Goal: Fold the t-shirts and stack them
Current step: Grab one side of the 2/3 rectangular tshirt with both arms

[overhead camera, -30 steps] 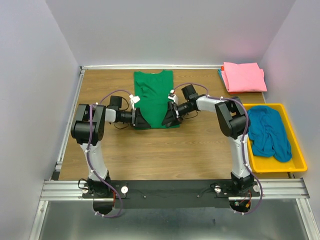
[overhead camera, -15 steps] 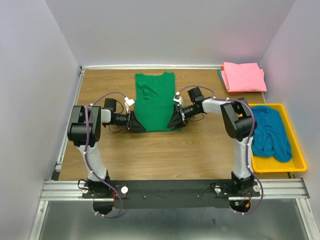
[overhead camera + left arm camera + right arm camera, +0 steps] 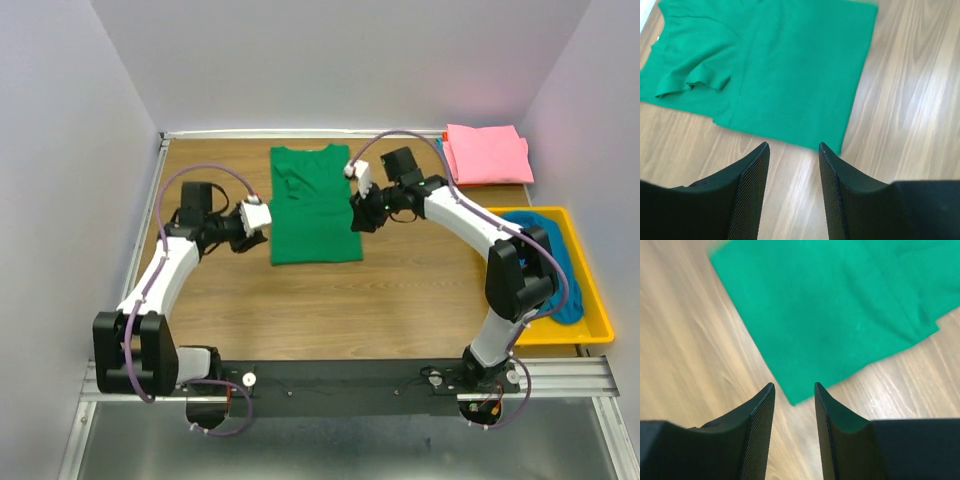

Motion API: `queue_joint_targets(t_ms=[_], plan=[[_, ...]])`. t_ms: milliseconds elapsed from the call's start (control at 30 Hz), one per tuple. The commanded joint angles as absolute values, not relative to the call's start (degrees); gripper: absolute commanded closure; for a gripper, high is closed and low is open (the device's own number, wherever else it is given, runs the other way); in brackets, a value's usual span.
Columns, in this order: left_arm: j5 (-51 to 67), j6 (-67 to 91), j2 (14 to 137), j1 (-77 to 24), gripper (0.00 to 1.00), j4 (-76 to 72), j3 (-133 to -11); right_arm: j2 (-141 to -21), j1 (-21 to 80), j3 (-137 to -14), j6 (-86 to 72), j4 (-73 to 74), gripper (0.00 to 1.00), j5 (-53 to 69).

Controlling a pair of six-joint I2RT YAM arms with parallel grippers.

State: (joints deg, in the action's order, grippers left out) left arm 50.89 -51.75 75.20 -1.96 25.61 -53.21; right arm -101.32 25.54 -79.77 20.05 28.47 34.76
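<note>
While the dark green t-shirt (image 3: 313,205) lies flat on the wooden table (image 3: 400,290), toward 12 o'clock from the table's middle, both arms reach to it from the two sides. Its collar points to the far edge and its sleeves are folded in over the body, so it makes a long rectangle.

At 9 o'clock from the shirt, the left gripper (image 3: 262,233) is just beside the near left corner, apart from the cloth. In the left wrist view its fingers (image 3: 752,185) are spread and hold nothing; only bare wood shows between them, and the shirt's edge (image 3: 790,65) lies just beyond their tips.

At 3 o'clock from the shirt, the right gripper (image 3: 357,218) is at the right edge. In the right wrist view its fingers (image 3: 760,425) stand a little apart and empty, and a corner of the green cloth (image 3: 840,305) sits just past the gap. Both grippers are raised well clear of the table.

At 2 o'clock, in the far right corner, a pink t-shirt (image 3: 487,153) lies folded. At 3 to 4 o'clock a yellow tray (image 3: 600,322) holds a crumpled teal-blue t-shirt (image 3: 525,222); the right arm's elbow covers part of both.
</note>
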Motion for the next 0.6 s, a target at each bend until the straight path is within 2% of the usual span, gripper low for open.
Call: queue_joint_targets(t_ms=[0, 133, 267, 567], plan=[[37.2, -70.38, 69.37, -8.67, 0.48, 23.57, -41.09, -100.2, 31.71, -73.14, 33.92, 28.84, 0.56, 18.66], [29.19, -70.93, 64.6, -16.94, 0.48, 14.78, -31.84, -98.44, 35.76, -67.16, 37.44, 23.12, 0.53, 15.47], [24.89, -69.09, 66.53, -20.64, 0.48, 9.86, -29.62, -100.1, 37.0, -64.69, 41.56, 20.4, 0.48, 13.98], [22.86, -67.76, 73.55, -22.06, 0.47, 5.01, -30.67, -103.18, 37.35, -61.96, 43.95, 16.7, 0.48, 12.83]])
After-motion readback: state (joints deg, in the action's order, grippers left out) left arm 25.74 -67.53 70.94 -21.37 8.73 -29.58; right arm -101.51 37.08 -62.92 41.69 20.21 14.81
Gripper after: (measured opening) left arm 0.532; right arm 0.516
